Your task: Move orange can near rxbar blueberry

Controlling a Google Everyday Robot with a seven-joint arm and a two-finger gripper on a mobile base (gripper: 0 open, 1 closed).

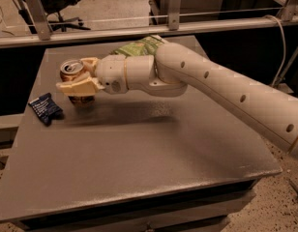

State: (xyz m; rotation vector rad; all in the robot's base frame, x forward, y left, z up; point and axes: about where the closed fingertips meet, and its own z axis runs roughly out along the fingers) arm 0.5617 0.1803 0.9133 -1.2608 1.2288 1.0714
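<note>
The orange can has a silver top and stands upright at the left of the grey table. My gripper reaches in from the right and is opening around the can; one cream finger crosses its front, the other lies behind it. The can's base is at or just above the table top; I cannot tell which. The rxbar blueberry, a crinkled dark navy wrapper with white print, lies flat on the table just left of and in front of the can, a short gap apart.
A green chip bag lies at the back of the table, partly hidden behind my arm. A metal rail runs behind the table. The table's left edge is close to the wrapper.
</note>
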